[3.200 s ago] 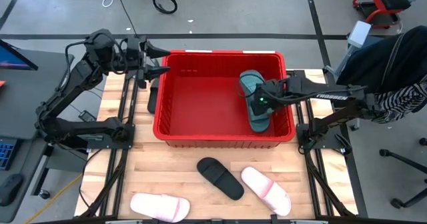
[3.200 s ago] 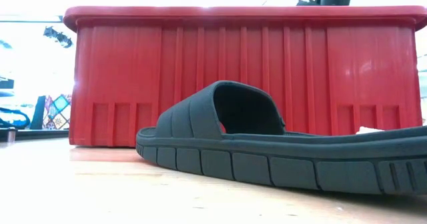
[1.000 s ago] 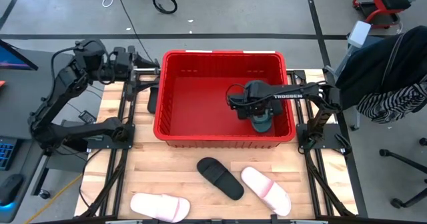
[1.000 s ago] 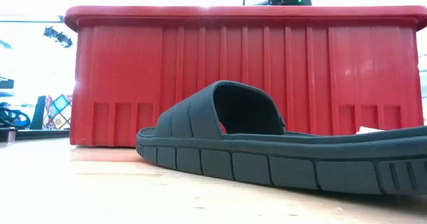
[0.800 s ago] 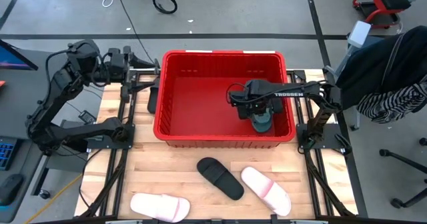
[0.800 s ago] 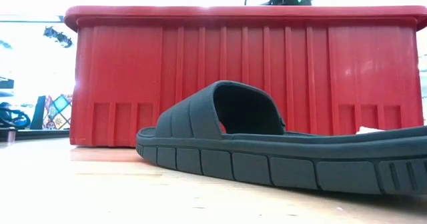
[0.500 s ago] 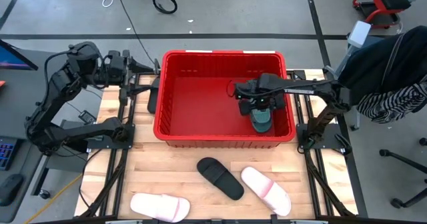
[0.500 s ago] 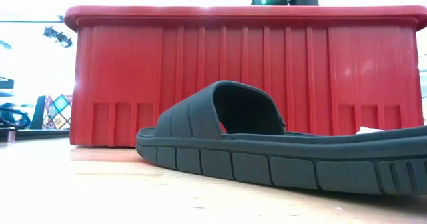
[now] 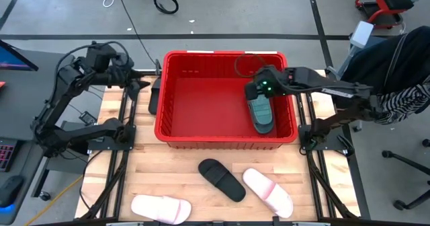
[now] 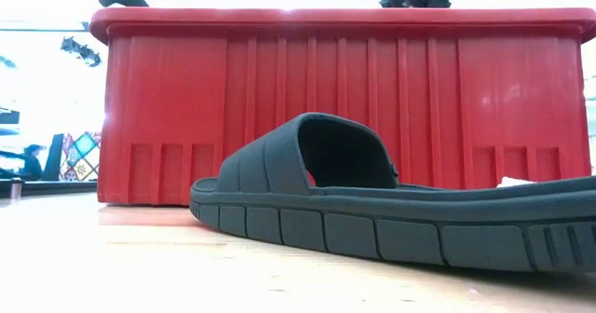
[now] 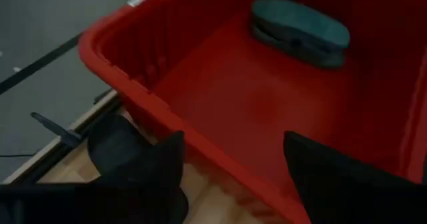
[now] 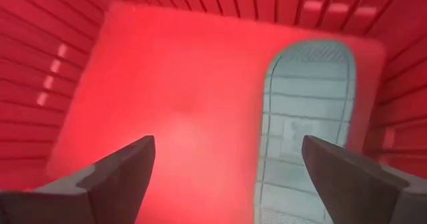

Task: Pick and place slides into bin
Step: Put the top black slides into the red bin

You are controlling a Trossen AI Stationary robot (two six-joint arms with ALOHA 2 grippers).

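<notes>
Low view hides the bin's [image 10: 345,108] inside behind its slotted red wall; a black slide [image 10: 391,210] fills the foreground, heel cut off. From above, one teal slide [image 9: 261,113] lies sole-up inside by the right wall. Right claw [image 9: 252,90] hangs wide open above it, empty. Left claw [image 9: 138,85], open, sits outside the bin's left rim.

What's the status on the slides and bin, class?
Right tool open over bin. Teal slide lies inside, released. Left tool open outside bin's corner. Nothing blocking.
</notes>
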